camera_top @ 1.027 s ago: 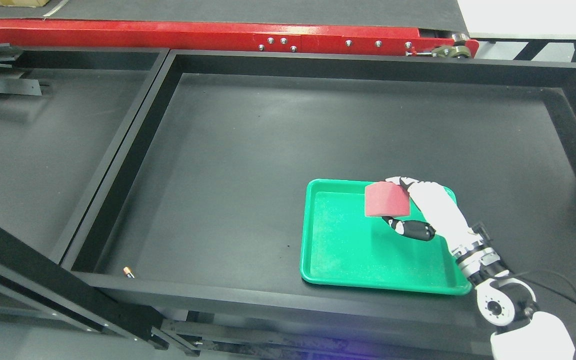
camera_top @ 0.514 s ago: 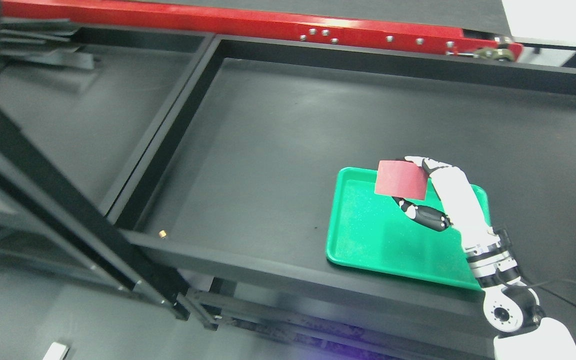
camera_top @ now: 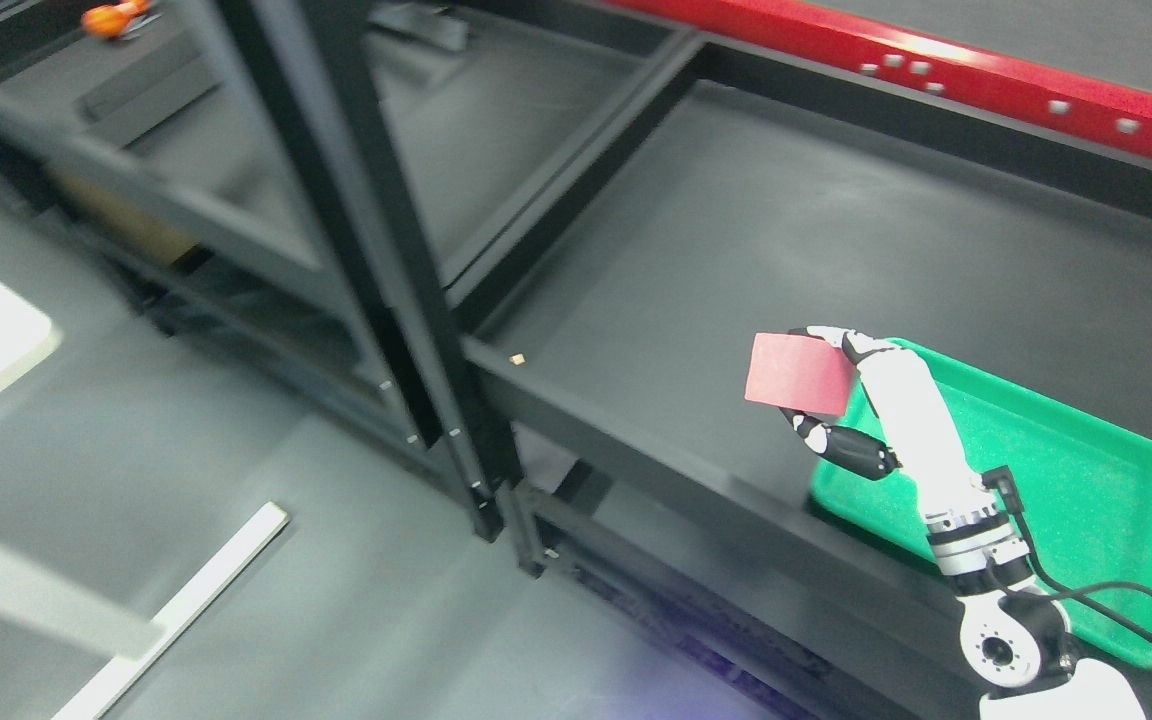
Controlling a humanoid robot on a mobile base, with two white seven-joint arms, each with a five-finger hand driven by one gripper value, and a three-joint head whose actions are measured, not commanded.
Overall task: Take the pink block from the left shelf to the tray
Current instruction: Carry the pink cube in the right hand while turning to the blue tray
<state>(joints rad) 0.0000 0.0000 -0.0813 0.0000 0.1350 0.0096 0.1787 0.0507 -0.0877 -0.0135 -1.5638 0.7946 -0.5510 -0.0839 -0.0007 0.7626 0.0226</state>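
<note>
the large black metal-framed shelf bin (camera_top: 736, 230) filled most of the head view and served as landmark. a red painted beam with bolts (camera_top: 986, 95) ran along the bin's far edge. a black upright post (camera_top: 376, 250) stood at the bin's near-left corner, with lower black shelving beyond it to the left; a small orange object (camera_top: 106, 18), too blurred to identify, sat on that far shelving. a white strip (camera_top: 176, 610) lay on the grey floor, well left of the bin.

the green rectangular plastic tray (camera_top: 1086, 480) lay flat inside the bin at its near-right corner, placed within easy reach of the right arm.

the right hand (camera_top: 851, 400) reached up from the lower right, fingers above and thumb below pinching the pink foam-like block (camera_top: 799, 373). the block was held in the air, tilted, just past the tray's left edge and over bare bin floor, touching neither. judgement: the pinch across opposite faces kept the block from slipping during carry; the block was not yet set down, and the hand was carrying it away from the tray. the left hand was out of view.

a tiny tan speck (camera_top: 517, 357) rested on the bin's near-left rim.
</note>
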